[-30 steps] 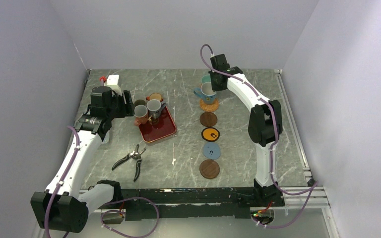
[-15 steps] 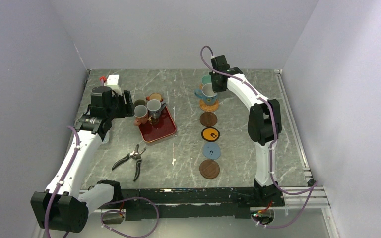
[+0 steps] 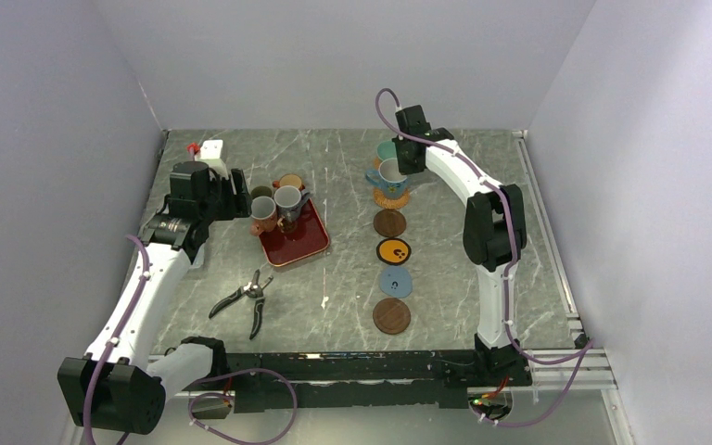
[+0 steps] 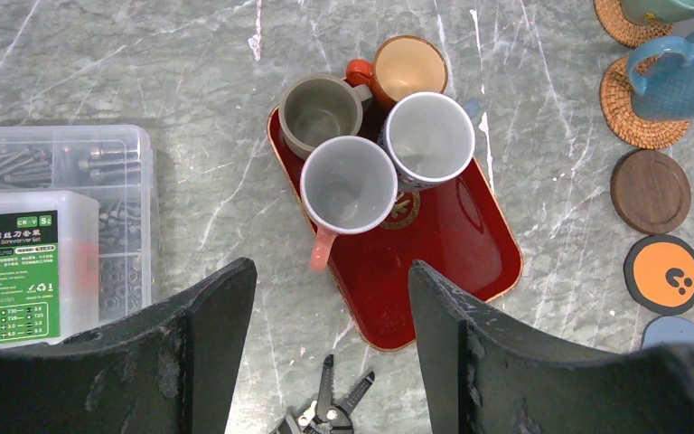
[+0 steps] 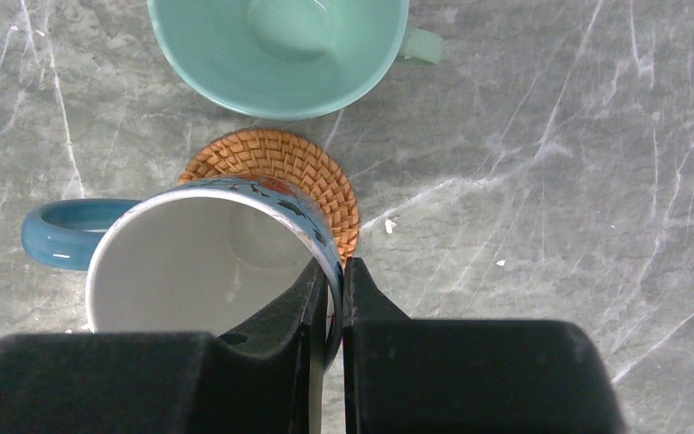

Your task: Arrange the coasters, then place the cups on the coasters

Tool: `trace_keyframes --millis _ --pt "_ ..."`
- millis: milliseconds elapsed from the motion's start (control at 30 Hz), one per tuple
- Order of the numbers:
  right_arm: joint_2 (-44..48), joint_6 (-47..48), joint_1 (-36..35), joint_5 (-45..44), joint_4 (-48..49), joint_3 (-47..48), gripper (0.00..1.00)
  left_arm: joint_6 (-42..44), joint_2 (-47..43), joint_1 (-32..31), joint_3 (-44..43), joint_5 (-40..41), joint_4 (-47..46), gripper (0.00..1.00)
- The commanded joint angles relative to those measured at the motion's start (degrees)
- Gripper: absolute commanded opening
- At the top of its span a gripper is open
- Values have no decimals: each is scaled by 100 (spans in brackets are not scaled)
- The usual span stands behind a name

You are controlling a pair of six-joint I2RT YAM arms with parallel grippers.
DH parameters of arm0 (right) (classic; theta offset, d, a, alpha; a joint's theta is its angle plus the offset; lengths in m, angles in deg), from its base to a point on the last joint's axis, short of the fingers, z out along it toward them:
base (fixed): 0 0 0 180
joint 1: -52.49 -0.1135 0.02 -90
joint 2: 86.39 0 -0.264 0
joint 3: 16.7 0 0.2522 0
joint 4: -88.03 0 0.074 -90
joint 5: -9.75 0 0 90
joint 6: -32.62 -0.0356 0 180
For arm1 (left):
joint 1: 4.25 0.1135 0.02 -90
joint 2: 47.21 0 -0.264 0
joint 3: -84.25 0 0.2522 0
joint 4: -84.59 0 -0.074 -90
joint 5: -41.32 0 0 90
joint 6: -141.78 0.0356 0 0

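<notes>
My right gripper (image 5: 334,271) is shut on the rim of the blue cup (image 5: 208,262), white inside. The cup tilts over a woven orange coaster (image 5: 303,172); whether they touch I cannot tell. The teal cup (image 3: 386,148) stands just beyond it. Nearer lie a dark brown coaster (image 3: 389,222), an orange-faced black one (image 3: 393,250), a blue one (image 3: 395,282) and another dark brown one (image 3: 391,315). The pink-handled white cup (image 4: 348,185), grey-white cup (image 4: 426,137) and olive cup (image 4: 316,110) stand on the red tray (image 4: 452,262), the orange-brown cup (image 4: 407,68) at its far edge. My left gripper (image 4: 330,271) hangs open to the left of the tray's far end.
Pliers (image 3: 246,301) lie near the left arm. A clear plastic box of screws (image 4: 54,235) sits left of the tray. Walls close in the table on three sides.
The right gripper has shifted slightly with the blue cup over the woven coaster. The left arm has not moved.
</notes>
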Motion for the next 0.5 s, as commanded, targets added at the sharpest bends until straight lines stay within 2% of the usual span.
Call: trace_keyframes --millis 0,167,367,467 --pt "108 99 16 45 320 -12 0 -60 24 -3 -64 -65 -145 68" --pt "55 143 19 30 282 28 1 -60 39 -3 -73 -68 -146 68" --pt "31 191 15 35 252 64 19 -60 56 -3 -73 -82 -137 69" --pt "43 201 18 16 272 67 24 -60 60 -1 -72 -83 -141 69"
